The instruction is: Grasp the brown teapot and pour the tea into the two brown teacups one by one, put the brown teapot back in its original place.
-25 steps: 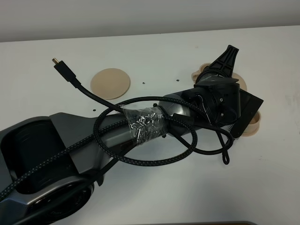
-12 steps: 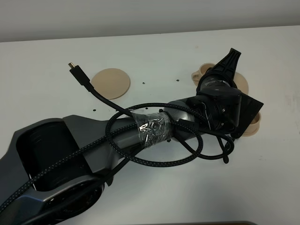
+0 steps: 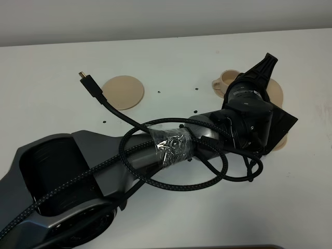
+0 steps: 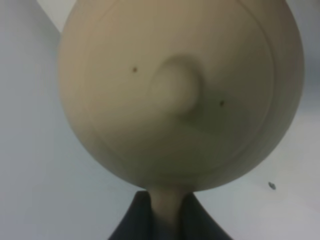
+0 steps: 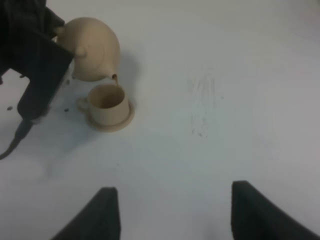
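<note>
The brown teapot [image 4: 175, 95] fills the left wrist view, lid knob toward the camera. My left gripper [image 4: 167, 202] is shut on its loop handle. In the high view the left gripper [image 3: 263, 67] reaches across to the right, and only a tan edge of the teapot [image 3: 276, 93] shows beside it. The right wrist view shows the teapot [image 5: 92, 47] tilted, spout just above one teacup [image 5: 107, 102] on its saucer. One teacup [image 3: 225, 80] stands left of the gripper. The other teacup [image 3: 282, 141] is mostly hidden under the wrist. My right gripper [image 5: 175, 215] is open and empty.
The flat round tan saucer disc [image 3: 122, 92] lies bare at the back left of the white table [image 3: 52, 67]. A black braided cable [image 3: 98, 93] loops off the left arm and sticks out over the table beside the disc.
The left arm has swung a little to the right and nearer with the teapot, uncovering more of the far teacup. The loose cable end shifted right toward the disc.
</note>
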Controlling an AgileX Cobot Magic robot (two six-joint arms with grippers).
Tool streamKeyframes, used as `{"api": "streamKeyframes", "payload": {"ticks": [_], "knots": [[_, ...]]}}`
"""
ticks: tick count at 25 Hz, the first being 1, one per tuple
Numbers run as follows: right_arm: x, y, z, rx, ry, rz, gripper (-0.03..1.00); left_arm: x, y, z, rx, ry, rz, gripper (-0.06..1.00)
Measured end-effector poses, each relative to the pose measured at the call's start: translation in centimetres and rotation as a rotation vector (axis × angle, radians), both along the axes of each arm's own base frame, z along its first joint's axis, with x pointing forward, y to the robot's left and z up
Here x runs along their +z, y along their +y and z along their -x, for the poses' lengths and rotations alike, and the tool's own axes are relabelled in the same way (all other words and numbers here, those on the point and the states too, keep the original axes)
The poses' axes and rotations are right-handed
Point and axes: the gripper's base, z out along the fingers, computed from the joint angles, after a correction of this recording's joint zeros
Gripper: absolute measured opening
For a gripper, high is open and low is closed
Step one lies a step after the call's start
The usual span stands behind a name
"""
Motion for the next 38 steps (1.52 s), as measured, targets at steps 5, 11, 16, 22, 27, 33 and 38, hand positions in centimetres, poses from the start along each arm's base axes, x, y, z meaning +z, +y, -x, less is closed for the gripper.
{"api": "streamKeyframes", "payload": {"ticks": [5, 11, 16, 22, 27, 33, 38], "knots": [[0.00, 0.00, 0.00, 0.000, 0.000, 0.000, 0.48, 0.05, -0.02, -0.03, -0.021, -0.013, -0.028, 0.13], [0.00, 0.00, 0.00, 0.000, 0.000, 0.000, 0.48, 0.07, 0.00, -0.04, -0.050, -0.024, -0.075, 0.13], [0.00, 0.00, 0.00, 0.000, 0.000, 0.000, 0.48, 0.07, 0.00, -0.04, -0.066, -0.029, -0.099, 0.13], [0.00, 0.00, 0.00, 0.000, 0.000, 0.000, 0.48, 0.08, -0.06, -0.04, -0.108, -0.041, -0.153, 0.13], [0.00, 0.00, 0.00, 0.000, 0.000, 0.000, 0.48, 0.22, -0.14, -0.11, -0.131, -0.065, -0.173, 0.13], [0.00, 0.00, 0.00, 0.000, 0.000, 0.000, 0.48, 0.35, -0.21, -0.18, -0.144, -0.084, -0.184, 0.13], [0.00, 0.00, 0.00, 0.000, 0.000, 0.000, 0.48, 0.44, -0.23, -0.22, -0.157, -0.100, -0.203, 0.13]]}}
